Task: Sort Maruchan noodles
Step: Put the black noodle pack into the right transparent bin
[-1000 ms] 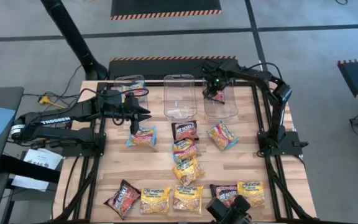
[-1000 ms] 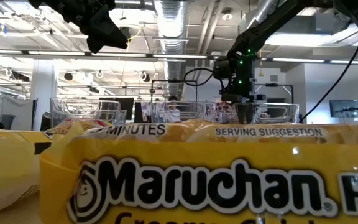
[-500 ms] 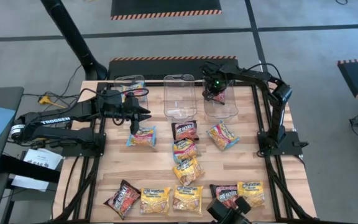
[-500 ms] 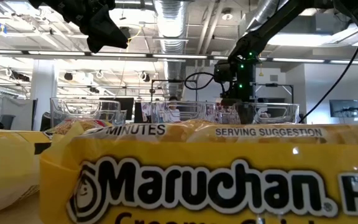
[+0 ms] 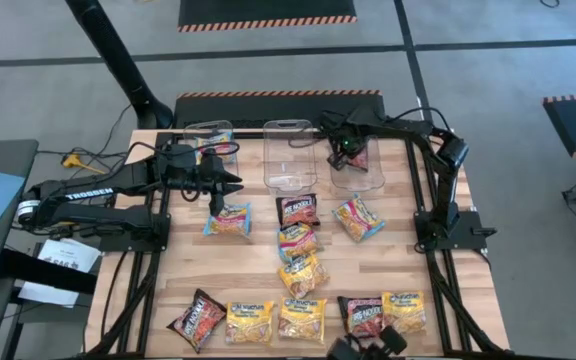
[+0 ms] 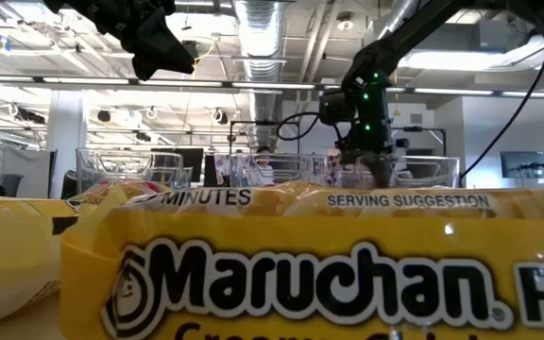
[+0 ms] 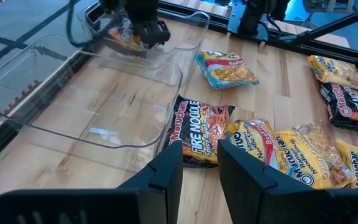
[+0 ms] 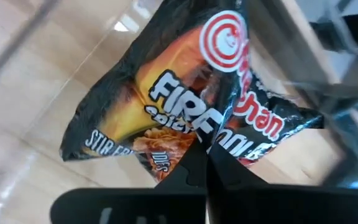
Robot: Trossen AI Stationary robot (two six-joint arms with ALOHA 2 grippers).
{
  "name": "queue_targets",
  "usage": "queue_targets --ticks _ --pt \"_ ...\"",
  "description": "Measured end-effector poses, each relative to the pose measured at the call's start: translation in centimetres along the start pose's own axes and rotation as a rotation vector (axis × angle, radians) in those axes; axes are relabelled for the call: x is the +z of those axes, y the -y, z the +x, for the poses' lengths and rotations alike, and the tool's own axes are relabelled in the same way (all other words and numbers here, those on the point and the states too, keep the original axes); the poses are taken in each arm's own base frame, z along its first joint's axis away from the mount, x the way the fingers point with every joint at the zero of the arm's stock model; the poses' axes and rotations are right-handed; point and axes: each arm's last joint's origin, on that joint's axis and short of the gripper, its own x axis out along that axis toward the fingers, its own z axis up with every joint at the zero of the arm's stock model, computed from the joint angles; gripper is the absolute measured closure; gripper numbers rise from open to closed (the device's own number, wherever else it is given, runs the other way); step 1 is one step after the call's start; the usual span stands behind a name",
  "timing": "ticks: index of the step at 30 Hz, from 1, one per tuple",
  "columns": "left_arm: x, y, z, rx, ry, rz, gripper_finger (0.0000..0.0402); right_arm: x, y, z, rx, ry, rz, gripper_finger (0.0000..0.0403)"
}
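Right claw [image 5: 345, 156], clenched, is down at the black-red packet [image 8: 166, 118] in the far-right bin [image 5: 368, 178]; left claw [image 5: 230, 184] state indeterminate.

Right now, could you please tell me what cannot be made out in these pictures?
- Low view: a yellow packet against the lens hides almost all the other packets.
- High view: the right pincer covers what lies in the right bin.
- Right wrist view: the black-red packet fills the picture; whether the shut pincer pinches it is unclear.
- High view: what lies in the left bin is too small to identify.
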Motion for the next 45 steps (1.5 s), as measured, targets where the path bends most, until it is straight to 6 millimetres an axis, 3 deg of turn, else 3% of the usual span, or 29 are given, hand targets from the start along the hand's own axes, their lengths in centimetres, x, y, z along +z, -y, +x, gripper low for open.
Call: queue_targets --ticks 8,14,20,27,45 --pt "0.0 -0.1 0.0 0.049 0.006 0.000 0.0312 -1.0 -1.3 -3.5 -0.100 0.123 0.010 0.0399" --pt "0.0 -0.1 0.0 0.052 0.006 0.000 0.0312 -1.4 -0.5 -5.4 -0.222 0.217 0.059 0.0400" --pt "0.0 -0.2 0.0 0.052 0.006 0.000 0.0312 -0.6 1.0 -4.6 -0.245 0.222 0.066 0.0399" --pt "0.0 -0.2 0.0 0.052 0.006 0.003 0.0312 0.1 1.0 -2.4 -0.235 0.156 0.039 0.0394" --pt "0.0 -0.2 0.0 0.052 0.006 0.003 0.0312 0.7 0.9 -2.0 -0.234 0.182 0.029 0.0299"
